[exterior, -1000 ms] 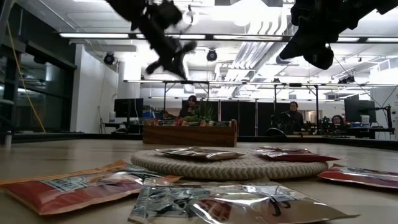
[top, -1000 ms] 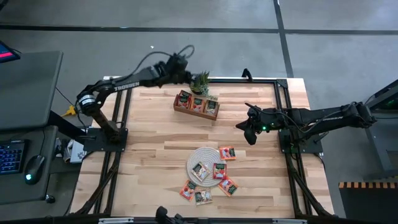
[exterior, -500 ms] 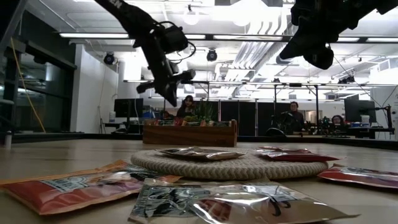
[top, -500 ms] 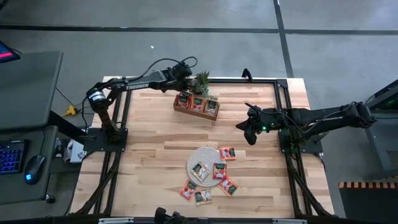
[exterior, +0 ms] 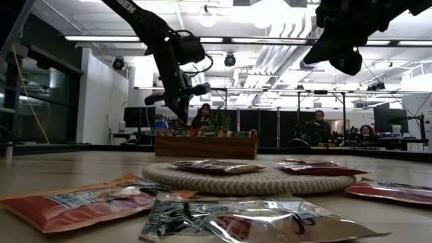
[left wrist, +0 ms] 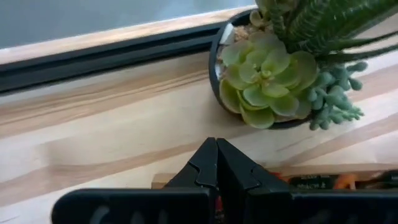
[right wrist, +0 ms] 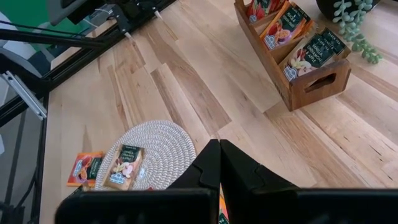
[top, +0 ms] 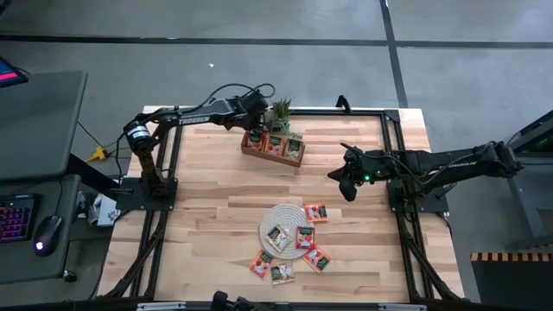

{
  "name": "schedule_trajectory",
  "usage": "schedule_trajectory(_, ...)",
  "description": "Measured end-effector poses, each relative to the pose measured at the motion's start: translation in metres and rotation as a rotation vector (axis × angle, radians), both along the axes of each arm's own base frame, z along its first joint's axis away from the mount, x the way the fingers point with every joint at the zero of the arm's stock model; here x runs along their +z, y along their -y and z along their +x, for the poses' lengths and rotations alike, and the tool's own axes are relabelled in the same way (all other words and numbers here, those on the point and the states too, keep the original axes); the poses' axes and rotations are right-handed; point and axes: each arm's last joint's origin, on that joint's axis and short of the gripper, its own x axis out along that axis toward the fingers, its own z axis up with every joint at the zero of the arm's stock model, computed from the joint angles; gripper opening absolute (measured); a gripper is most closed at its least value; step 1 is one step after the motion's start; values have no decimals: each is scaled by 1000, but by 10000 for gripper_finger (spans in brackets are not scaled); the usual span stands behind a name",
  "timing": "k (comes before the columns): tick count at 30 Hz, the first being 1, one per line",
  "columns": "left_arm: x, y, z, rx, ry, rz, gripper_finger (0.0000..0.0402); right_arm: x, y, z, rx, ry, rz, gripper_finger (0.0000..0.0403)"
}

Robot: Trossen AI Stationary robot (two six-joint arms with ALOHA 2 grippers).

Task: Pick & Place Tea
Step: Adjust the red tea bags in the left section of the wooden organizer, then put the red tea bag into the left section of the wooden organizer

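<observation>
Hovering left gripper (top: 253,123) by tray (top: 273,156) edge — perhaps touching, bare table (top: 207,190) beyond

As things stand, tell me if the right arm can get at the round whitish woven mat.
Probably yes: the right gripper hangs shut above bare table, nothing between it and the mat.

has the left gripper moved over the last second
Yes. In the high view the left gripper has swung down toward the wooden tray and now sits at its left end beside the potted plant. Jaws shut.
</observation>
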Motion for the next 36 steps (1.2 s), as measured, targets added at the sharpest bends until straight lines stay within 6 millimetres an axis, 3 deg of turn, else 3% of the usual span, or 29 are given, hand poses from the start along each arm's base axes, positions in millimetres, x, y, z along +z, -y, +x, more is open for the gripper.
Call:
schedule_trajectory(20,-6,6,-3,0,-108,2,0,0,0,0,6,-1,-2,0)
schedule_trajectory(30,23,9,-10,-45,-74,86,0,0,0,0,14,-1,0,0)
schedule_trajectory(36,72,26,-26,-178,-16,176,0,0,-1,0,36,-5,11,0)
